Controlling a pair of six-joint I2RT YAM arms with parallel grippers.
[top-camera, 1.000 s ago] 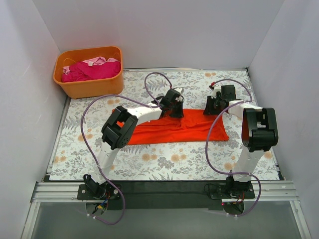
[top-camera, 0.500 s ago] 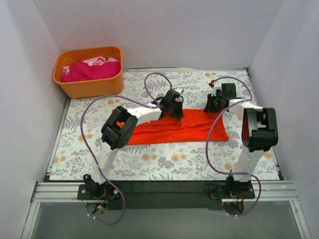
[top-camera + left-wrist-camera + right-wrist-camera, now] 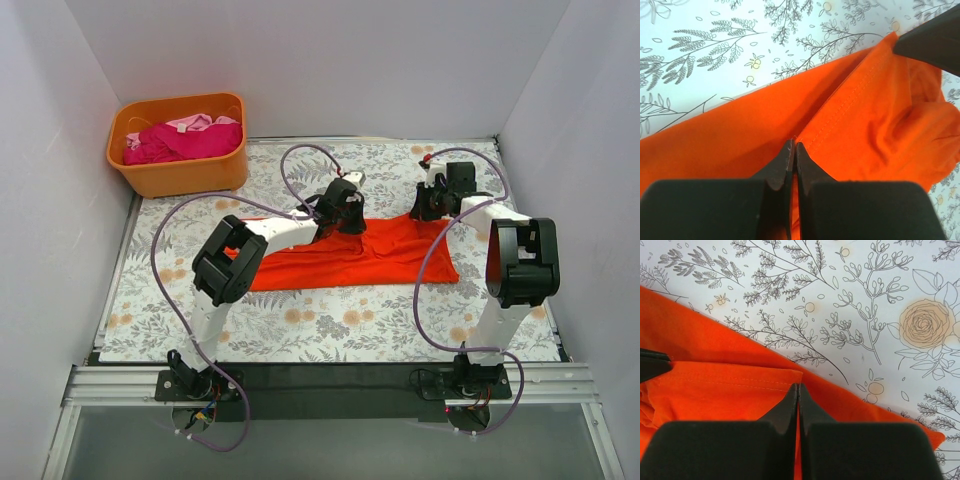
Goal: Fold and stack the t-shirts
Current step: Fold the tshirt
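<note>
Both grippers have pinched shut since a second ago: our left gripper (image 3: 793, 146) and right gripper (image 3: 798, 388) each clamp the far stitched hem of the orange-red t-shirt (image 3: 372, 262). Its far edge now rises a little off the floral table (image 3: 330, 325). We judge that a fold toward the near side is starting. Well apart, at far left, the magenta and pale pink t-shirts (image 3: 185, 140) wait in the orange tub (image 3: 175, 178). We find no brand, label or writing to read.
</note>
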